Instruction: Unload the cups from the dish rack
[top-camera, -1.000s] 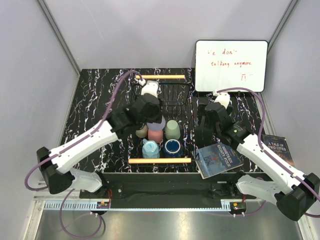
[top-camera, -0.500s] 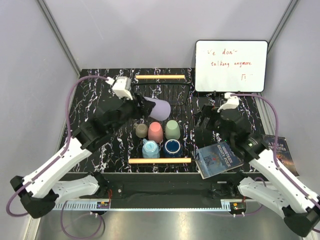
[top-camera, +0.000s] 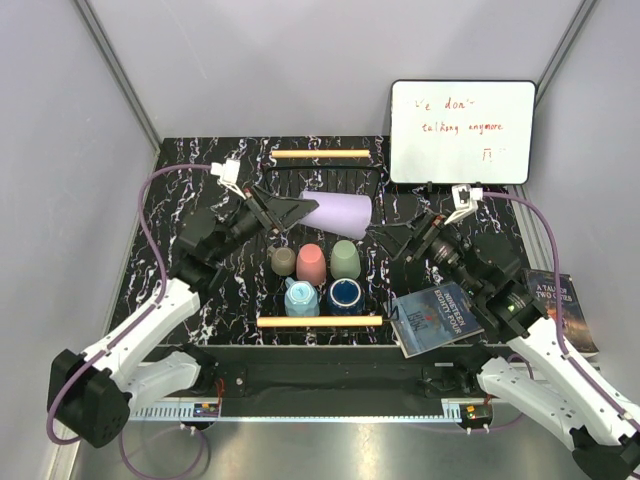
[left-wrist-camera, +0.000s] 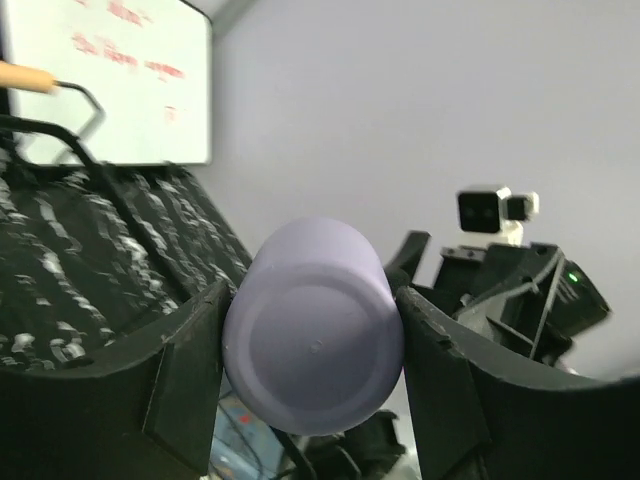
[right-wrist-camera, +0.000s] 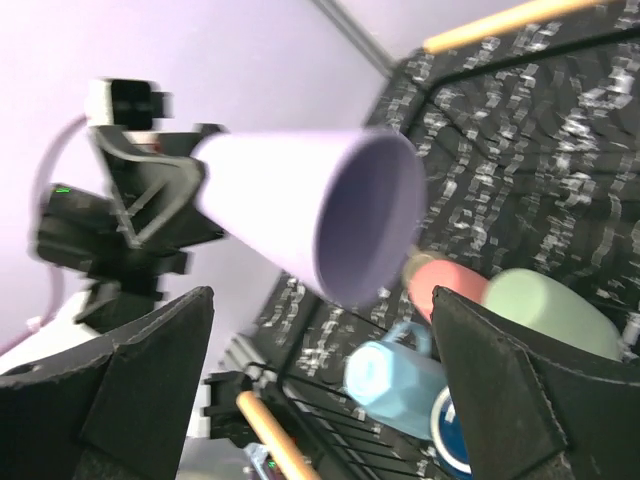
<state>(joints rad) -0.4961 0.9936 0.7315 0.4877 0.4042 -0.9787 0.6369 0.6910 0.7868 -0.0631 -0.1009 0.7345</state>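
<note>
In the top view, our left gripper (top-camera: 292, 212) pinches the lavender tumbler (top-camera: 340, 212) at its closed base. The tumbler is held on its side above the dish rack (top-camera: 320, 321), with its open mouth turned to 3 o'clock. Our right gripper (top-camera: 386, 222) is just beside that mouth at 3 o'clock, its fingers spread wide and not touching the tumbler. At 6 o'clock from the tumbler, inside the rack, sit the beige mug (top-camera: 284, 261), a pink cup (top-camera: 311, 264), the pale green tumbler (top-camera: 345, 259), the light blue mug (top-camera: 301, 297) and the navy mug (top-camera: 345, 295).
</note>
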